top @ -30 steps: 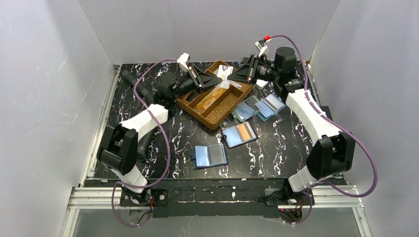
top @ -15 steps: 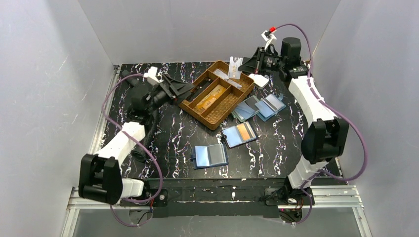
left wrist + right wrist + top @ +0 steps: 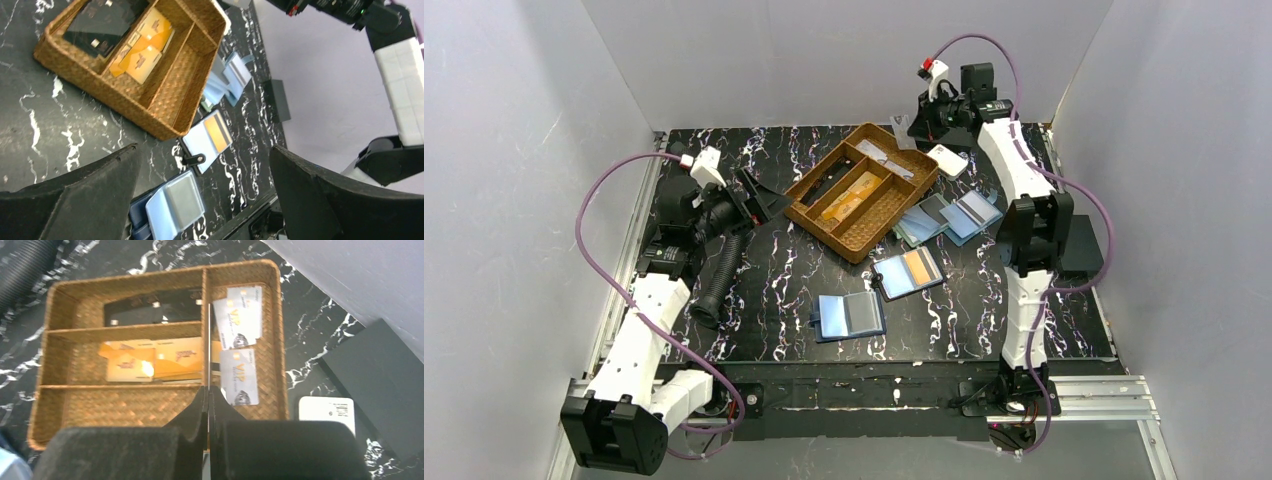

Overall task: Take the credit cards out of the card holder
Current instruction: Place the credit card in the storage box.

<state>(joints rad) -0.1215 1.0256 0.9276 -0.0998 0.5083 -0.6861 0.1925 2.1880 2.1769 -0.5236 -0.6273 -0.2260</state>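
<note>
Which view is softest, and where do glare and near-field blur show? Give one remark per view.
Top external: even diffuse light, table sharp. Left wrist: tilted frame, wicker tray crisp, open left claw dark and blurred at the bottom. Right wrist: softest; glare spot on a yellow-orange card; shut right claw a defocused mass.

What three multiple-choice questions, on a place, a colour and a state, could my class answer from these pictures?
1. The yellow-orange plastic cards in the brown woven tray lie: A) in its middle long compartment; B) in its short end compartment; C) on the table.
2. The card in the open blue folding holder with the black tab is: A) green; B) orange; C) red.
3. The left claw is: A) shut on a card; B) shut, empty; C) open, empty.
Answers: 1 A, dividers flank them; 2 B, orange shows beside blue; 3 C, its fingers stand wide apart.
</note>
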